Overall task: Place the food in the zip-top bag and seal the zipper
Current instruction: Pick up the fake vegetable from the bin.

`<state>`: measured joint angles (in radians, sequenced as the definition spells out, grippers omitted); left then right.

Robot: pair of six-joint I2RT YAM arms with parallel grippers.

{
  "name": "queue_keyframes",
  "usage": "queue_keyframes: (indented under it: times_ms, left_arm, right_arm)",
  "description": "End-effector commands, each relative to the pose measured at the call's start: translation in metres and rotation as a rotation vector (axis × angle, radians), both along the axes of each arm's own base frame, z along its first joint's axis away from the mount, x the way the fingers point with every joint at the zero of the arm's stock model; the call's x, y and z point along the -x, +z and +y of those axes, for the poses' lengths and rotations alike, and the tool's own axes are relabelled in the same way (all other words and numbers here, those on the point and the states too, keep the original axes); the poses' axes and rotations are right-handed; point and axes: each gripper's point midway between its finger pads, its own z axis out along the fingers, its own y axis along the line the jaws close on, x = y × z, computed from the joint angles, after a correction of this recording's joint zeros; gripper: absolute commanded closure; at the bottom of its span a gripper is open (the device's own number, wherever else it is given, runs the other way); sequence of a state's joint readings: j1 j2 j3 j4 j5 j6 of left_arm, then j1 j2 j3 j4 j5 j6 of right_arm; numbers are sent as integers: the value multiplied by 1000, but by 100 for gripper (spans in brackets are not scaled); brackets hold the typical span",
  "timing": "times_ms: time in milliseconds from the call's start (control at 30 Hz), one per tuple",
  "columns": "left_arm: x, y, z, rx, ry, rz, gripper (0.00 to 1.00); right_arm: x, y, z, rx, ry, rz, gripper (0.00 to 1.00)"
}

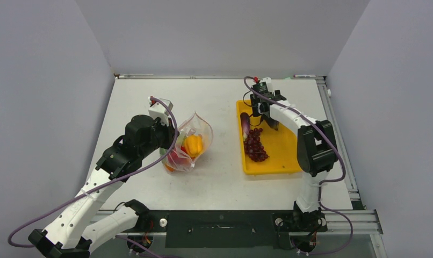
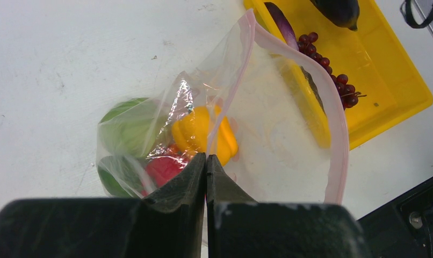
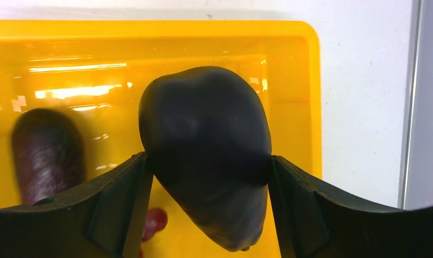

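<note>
The zip-top bag (image 1: 197,141) stands open on the table, and my left gripper (image 2: 206,157) is shut on its near mouth edge. The zipper (image 2: 338,123) curves around the open mouth. Inside the bag lie a yellow pepper (image 2: 201,129), a green piece (image 2: 128,126) and a red piece (image 2: 163,167). My right gripper (image 3: 207,157) is above the yellow tray (image 1: 281,161). Its fingers press both sides of a nearly black rounded fruit (image 3: 203,123). A purple eggplant (image 3: 48,156) and a dark red grape bunch (image 1: 255,146) lie in the tray below it.
The tray sits on the table's right half, its long side toward the bag. The right arm (image 1: 311,142) reaches over the tray's right rim. A metal rail (image 1: 338,129) runs along the table's right edge.
</note>
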<state>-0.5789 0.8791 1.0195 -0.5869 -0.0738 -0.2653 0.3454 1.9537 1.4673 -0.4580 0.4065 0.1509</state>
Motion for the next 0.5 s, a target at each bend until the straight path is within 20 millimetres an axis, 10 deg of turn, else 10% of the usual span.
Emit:
queue_keyframes:
  times_ms: [0,467]
  left_arm:
    - [-3,9,-1,18,-1,-32,100]
    - [-4,7,-1,12,2,-27,100]
  right_arm:
    - [3,77,15,-70,7,-199,59]
    - [62,187,91,-445,324,-381,60]
